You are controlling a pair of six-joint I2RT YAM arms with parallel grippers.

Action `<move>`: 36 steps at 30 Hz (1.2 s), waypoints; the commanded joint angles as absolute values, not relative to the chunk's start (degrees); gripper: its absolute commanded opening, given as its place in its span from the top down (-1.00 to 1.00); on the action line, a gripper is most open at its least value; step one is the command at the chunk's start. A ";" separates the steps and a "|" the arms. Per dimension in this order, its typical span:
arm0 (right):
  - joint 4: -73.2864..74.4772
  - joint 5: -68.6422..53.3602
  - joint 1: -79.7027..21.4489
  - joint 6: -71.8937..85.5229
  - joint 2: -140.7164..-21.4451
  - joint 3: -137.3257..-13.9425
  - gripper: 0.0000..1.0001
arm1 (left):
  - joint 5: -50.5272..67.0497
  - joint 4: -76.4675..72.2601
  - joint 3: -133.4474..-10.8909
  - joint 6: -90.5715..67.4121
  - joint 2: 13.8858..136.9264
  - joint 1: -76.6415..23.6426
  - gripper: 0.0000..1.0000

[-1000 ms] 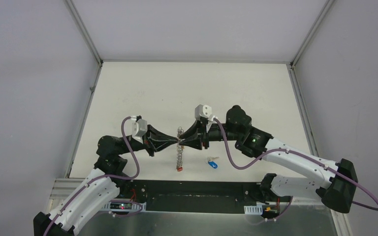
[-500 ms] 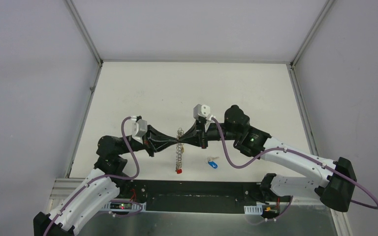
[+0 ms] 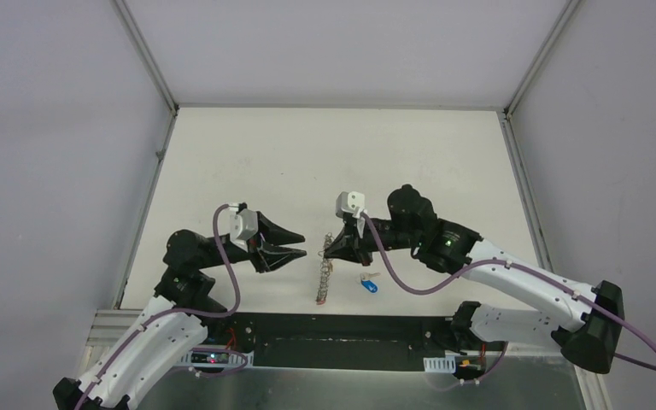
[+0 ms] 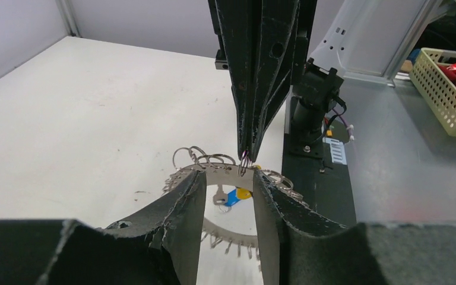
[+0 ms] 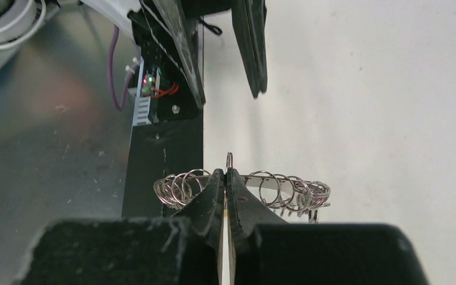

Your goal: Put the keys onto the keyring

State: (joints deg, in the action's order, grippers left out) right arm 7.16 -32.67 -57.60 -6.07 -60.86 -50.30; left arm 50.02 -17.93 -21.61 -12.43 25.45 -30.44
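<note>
The keyring (image 3: pixel 323 278), a metal band strung with several silver rings, hangs slanting from my right gripper (image 3: pixel 325 253). That gripper is shut on one ring, whose top pokes out above its fingertips (image 5: pixel 228 159) in the right wrist view. My left gripper (image 3: pixel 304 247) stands open just left of the keyring, touching nothing. Through its parted fingers (image 4: pixel 185 202) I see the keyring (image 4: pixel 225 178) and the right gripper (image 4: pixel 248 155) pinching the ring from above. The keys (image 3: pixel 369 283) lie on the table right of the keyring, with the blue tag (image 4: pixel 233 197).
The black base plate (image 3: pixel 333 342) runs along the table's near edge, just below the keyring's lower end. A cream basket (image 4: pixel 445 89) holding something red sits off to the right in the left wrist view. Grey walls close in the white table (image 3: pixel 333 154).
My left gripper has opened and let go of the keyring. My right gripper has shut on a ring and now carries the keyring alone, slightly nearer.
</note>
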 commanded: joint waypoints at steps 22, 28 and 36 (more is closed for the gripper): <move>40.39 -28.29 -57.74 -20.81 -67.96 -67.17 1.00 | 54.46 -4.83 -33.74 8.11 42.06 -37.05 0.35; 37.72 -29.46 -57.74 -19.78 -67.12 -66.00 1.00 | 52.03 -12.84 -30.55 7.78 44.48 -40.66 0.35; 37.00 -29.78 -57.74 -19.60 -66.71 -65.65 1.00 | 49.84 -16.72 -29.35 8.99 48.59 -44.07 0.43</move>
State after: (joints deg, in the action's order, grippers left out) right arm 40.66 -27.90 -57.60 -19.84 -69.12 -65.14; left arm 51.18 -11.94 -29.45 6.94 47.00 -42.68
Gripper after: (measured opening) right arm 0.009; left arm 0.302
